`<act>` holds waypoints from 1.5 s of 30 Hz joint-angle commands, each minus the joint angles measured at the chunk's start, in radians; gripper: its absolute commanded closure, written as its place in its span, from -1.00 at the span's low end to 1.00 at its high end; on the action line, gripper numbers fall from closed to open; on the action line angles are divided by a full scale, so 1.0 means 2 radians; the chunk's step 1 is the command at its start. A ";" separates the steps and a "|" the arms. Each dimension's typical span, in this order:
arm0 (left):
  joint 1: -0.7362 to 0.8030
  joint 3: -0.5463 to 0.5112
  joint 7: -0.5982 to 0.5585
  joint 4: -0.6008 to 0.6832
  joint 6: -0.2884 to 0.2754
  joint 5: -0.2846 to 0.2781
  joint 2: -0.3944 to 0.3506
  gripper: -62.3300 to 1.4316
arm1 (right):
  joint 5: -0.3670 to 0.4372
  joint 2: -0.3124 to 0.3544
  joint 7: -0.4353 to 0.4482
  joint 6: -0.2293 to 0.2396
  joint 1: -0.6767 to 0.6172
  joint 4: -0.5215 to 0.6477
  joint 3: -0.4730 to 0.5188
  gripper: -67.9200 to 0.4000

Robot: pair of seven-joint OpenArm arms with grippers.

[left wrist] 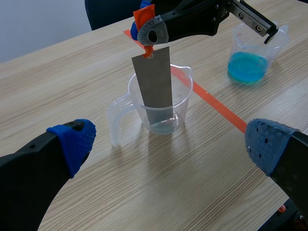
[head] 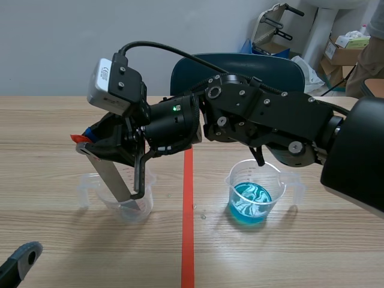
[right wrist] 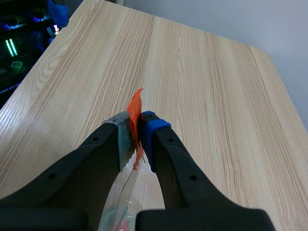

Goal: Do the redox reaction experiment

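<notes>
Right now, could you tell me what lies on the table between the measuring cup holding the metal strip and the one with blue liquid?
Nothing stands there: only the orange-red tape line crosses the wooden table, as the scene view shows.

I see the right arm (head: 270, 120) coming in from the right and reaching over the orange-red tape line (head: 188, 240) to the left half of the table (head: 312, 258). Its gripper (head: 84, 141) holds a grey metal strip (head: 109, 177) by the orange tab (head: 78, 138) at the top end. The strip leans, and its lower end stands inside a clear beaker (head: 146, 203). On the other side of the line stands a second beaker (head: 255, 195) with blue liquid, well apart from the first. In the low left corner only a tip of the left gripper (head: 21, 259) shows.
</notes>
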 commanded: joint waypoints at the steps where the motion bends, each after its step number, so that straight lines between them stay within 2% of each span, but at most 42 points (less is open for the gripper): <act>1: -0.002 0.000 -0.009 0.005 -0.001 -0.003 0.004 -1.00 | 0.003 0.000 0.002 0.002 0.008 0.007 0.000 0.71; 3: -0.002 0.000 -0.009 0.005 -0.001 -0.003 0.004 -1.00 | 0.003 0.001 0.002 0.002 0.008 0.007 0.000 0.32; 6: -0.002 0.000 -0.009 0.005 -0.001 -0.003 0.004 -1.00 | 0.003 0.001 0.002 0.012 0.008 0.007 0.000 -0.43; 9: -0.002 0.000 -0.009 0.005 -0.001 -0.003 0.004 -1.00 | 0.003 0.001 0.001 0.021 0.007 0.007 0.000 -0.92; 10: -0.002 0.000 -0.009 0.005 -0.001 -0.003 0.004 -1.00 | 0.003 0.000 -0.002 0.021 0.007 0.007 0.000 -1.00; 15: -0.002 0.000 -0.009 0.005 -0.001 -0.003 0.004 -1.00 | 0.003 0.000 -0.016 0.021 0.007 0.007 0.000 -1.00; 45: -0.002 0.000 -0.009 0.005 -0.001 -0.003 0.004 -1.00 | 0.006 0.001 -0.015 0.021 0.007 0.007 0.000 -1.00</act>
